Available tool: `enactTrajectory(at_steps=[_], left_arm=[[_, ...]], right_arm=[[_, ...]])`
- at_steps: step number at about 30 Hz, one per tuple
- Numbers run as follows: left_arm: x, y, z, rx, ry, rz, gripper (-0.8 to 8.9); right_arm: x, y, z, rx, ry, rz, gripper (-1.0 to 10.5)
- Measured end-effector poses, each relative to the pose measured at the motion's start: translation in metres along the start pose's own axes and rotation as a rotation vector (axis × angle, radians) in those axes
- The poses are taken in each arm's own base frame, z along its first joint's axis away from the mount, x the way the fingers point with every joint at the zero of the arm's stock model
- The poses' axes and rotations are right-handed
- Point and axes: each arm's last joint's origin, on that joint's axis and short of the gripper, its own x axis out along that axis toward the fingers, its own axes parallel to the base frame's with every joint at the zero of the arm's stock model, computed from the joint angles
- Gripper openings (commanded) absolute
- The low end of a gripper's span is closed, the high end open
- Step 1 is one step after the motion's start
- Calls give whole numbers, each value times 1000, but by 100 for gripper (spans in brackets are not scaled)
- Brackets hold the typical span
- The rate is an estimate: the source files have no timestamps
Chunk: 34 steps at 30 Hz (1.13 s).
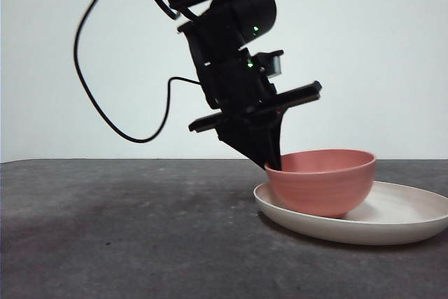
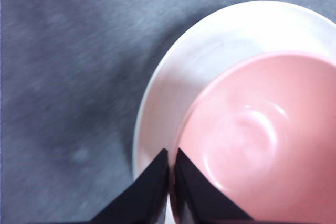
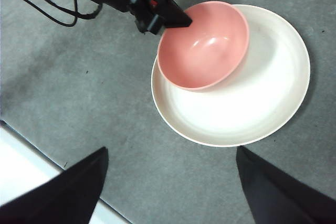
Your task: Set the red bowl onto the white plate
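Right, bowl sits on the plate, lower right of the front view, upright with its mouth up, off-centre toward the plate's left edge. Round, so no long axis to speak of. Left gripper is pinched narrow on the bowl's left rim; in the left wrist view the two jaws nearly meet over the rim at bottom centre, one inside, one outside. The bowl body lies to the right of the fingers in the front view, so I'd judge the release needs the jaws to part and lift up-left, clear of the rim, without dragging the bowl off the plate. Right gripper hangs above, jaws spread wide, nothing in them; the left is clearly the nearer arm.
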Motion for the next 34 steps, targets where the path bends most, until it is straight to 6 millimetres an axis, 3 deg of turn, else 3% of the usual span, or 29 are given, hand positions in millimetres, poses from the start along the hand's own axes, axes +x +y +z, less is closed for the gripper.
enactTrajectory(at_steps=[16, 21, 27, 31, 34], left_arm=[[3, -12, -1, 39, 7, -14, 40], [4, -20, -3, 66, 10, -24, 156], [4, -21, -4, 70, 11, -25, 178], [3, -21, -3, 71, 9, -25, 398], [1, -22, 0, 72, 1, -27, 398]], right_arm=[[0, 0, 1, -3, -5, 0, 389], [0, 0, 1, -3, -5, 0, 389], [0, 0, 1, 4, -5, 0, 389], [0, 0, 1, 9, -5, -1, 389], [0, 0, 1, 11, -5, -1, 389]])
